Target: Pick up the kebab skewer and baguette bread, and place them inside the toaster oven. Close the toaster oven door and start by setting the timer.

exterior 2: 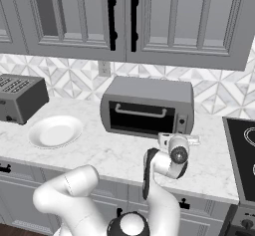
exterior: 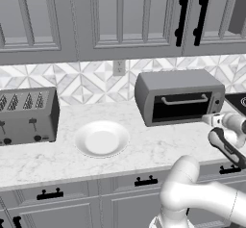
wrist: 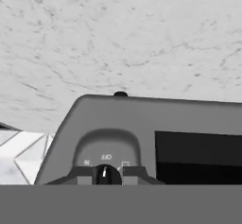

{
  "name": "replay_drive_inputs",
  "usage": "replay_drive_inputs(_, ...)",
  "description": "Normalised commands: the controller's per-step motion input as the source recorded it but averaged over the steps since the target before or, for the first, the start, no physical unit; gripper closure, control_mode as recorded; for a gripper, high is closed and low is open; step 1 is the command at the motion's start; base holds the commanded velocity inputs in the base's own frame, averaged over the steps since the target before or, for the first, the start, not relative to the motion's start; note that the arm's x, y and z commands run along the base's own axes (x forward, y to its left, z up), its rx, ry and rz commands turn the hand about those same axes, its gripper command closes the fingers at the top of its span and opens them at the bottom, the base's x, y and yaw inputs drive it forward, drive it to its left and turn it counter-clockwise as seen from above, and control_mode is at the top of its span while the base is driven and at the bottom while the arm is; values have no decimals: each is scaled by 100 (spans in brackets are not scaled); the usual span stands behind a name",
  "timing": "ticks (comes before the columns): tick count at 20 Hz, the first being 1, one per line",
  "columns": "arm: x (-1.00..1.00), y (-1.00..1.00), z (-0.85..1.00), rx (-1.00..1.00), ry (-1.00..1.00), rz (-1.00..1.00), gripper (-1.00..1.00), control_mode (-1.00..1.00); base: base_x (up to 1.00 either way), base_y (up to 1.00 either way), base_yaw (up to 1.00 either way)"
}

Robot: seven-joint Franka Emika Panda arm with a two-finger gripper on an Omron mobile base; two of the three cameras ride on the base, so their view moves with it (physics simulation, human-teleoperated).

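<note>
Where the left base view looks over the worktop [exterior: 144,150], the toaster oven [exterior: 178,97] stands toward the back right, its door [exterior: 182,107] shut; a white plate [exterior: 102,138] lies mid-worktop and a slot toaster [exterior: 28,115] at the left edge. In the right base view, the robot's hand reaches the oven's right control strip [exterior 2: 182,123]. In the hand view, the jaws [wrist: 107,174] flank the timer dial [wrist: 106,173]; whether they grip it I cannot tell.

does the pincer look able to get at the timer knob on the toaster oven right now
Probably yes: the pincer sits at the toaster oven's control strip, its tips flanking the timer knob, with nothing between. Whether it grips the knob is unclear.
</note>
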Motion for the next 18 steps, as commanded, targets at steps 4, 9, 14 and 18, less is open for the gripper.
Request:
replay_drive_inputs(4,13,12,20,31,0,0,100,-100,0,0,0)
replay_drive_inputs(9,23,17,3,31,0,0,100,-100,0,0,0)
replay_drive_inputs(14,33,33,0,27,0,0,100,-100,0,0,0)
replay_drive_inputs(18,27,36,1,27,0,-3,100,-100,0,0,0)
